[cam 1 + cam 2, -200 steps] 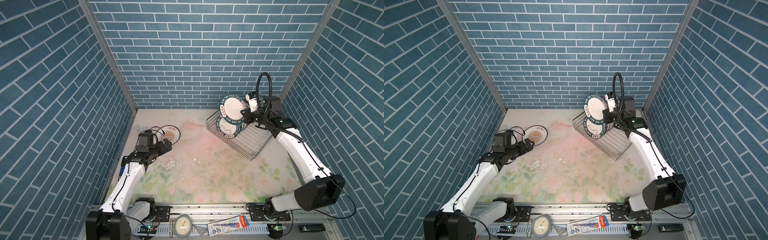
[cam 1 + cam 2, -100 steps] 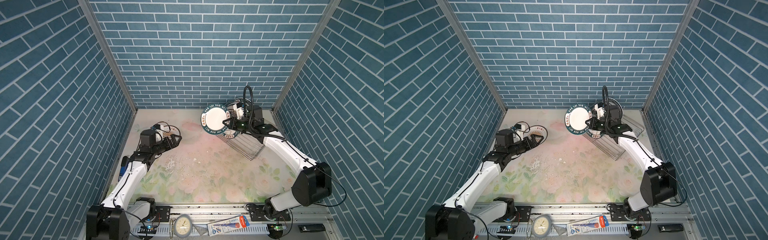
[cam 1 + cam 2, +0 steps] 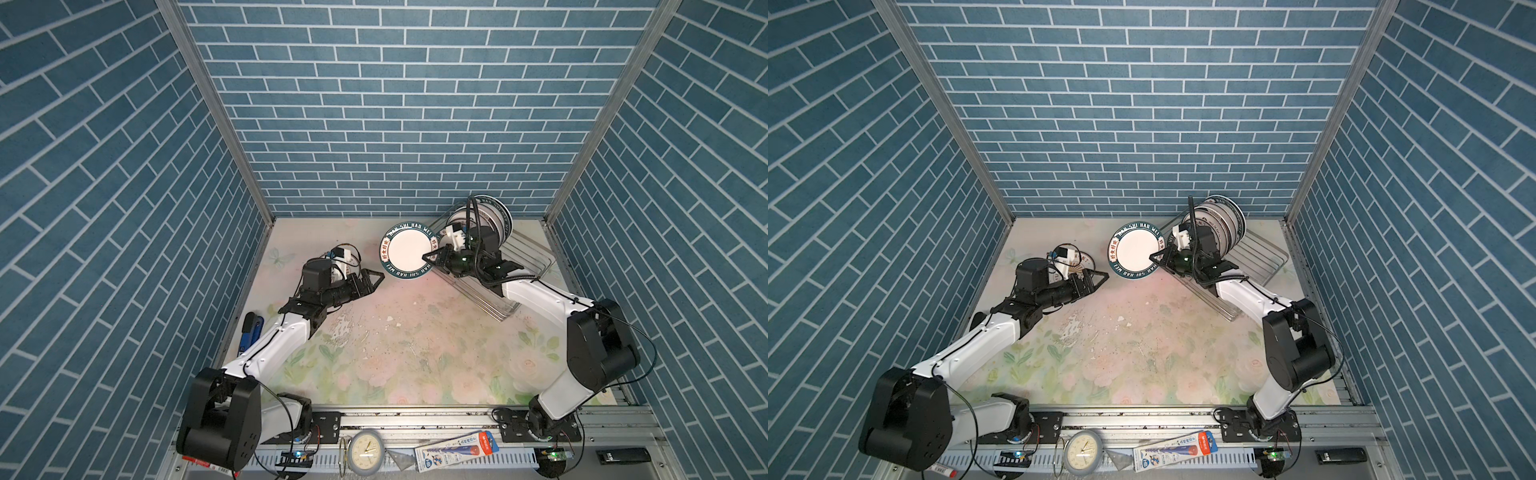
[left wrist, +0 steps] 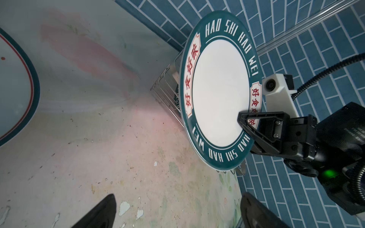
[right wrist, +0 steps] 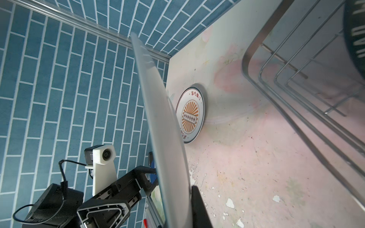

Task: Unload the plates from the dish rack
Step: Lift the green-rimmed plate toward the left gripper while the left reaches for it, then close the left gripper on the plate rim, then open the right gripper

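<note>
Left wrist view: right pincer pinches the green-rimmed plate by its edge, face towards my spread left pincer waiting nearby, presumably so I can hand it over.

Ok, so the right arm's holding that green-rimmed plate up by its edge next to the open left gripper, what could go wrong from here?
The right gripper pinches the green-rimmed plate only at its rim, in mid-air, so it might pivot or slip. The open left gripper sits close to the plate's edge; a misjudged approach could knock it. The sunburst plate lies flat nearby and could get struck.
</note>
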Controlling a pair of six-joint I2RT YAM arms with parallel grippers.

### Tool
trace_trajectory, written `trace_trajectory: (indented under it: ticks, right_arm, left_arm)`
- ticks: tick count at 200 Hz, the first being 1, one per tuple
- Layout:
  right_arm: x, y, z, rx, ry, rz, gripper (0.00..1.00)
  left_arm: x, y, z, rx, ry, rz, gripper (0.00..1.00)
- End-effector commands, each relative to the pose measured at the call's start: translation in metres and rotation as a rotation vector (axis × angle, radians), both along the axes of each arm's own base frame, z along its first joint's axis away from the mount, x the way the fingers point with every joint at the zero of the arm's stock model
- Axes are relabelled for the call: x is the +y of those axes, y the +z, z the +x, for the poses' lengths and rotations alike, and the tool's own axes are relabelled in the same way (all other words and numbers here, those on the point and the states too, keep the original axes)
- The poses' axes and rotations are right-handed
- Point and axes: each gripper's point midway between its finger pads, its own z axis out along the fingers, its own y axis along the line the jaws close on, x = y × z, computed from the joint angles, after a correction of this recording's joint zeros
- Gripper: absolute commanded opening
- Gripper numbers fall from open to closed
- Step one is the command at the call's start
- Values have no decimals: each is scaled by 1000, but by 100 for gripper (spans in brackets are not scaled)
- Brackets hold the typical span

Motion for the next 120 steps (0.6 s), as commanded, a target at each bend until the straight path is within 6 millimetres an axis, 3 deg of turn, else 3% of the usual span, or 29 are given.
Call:
trace_trajectory:
  ticks: [1, 39, 43, 83, 120]
  right_arm:
    - [17, 18, -7, -12, 49, 105, 0]
    - [25, 16, -10, -14, 73, 109, 0]
    - [26, 16, -10, -13, 76, 109, 0]
    - [35, 10, -19, -5, 104, 116, 0]
    - [39, 5, -26, -9, 122, 102, 0]
  left_arm:
    - [-6, 6, 9, -33, -5, -42, 97]
    - [-9, 9, 16, -46, 3, -62, 89]
    - [-10, 19, 21, -67, 2, -71, 88]
    - [-13, 26, 31, -74, -2, -74, 63]
    - [-17, 22, 35, -63, -15, -85, 49]
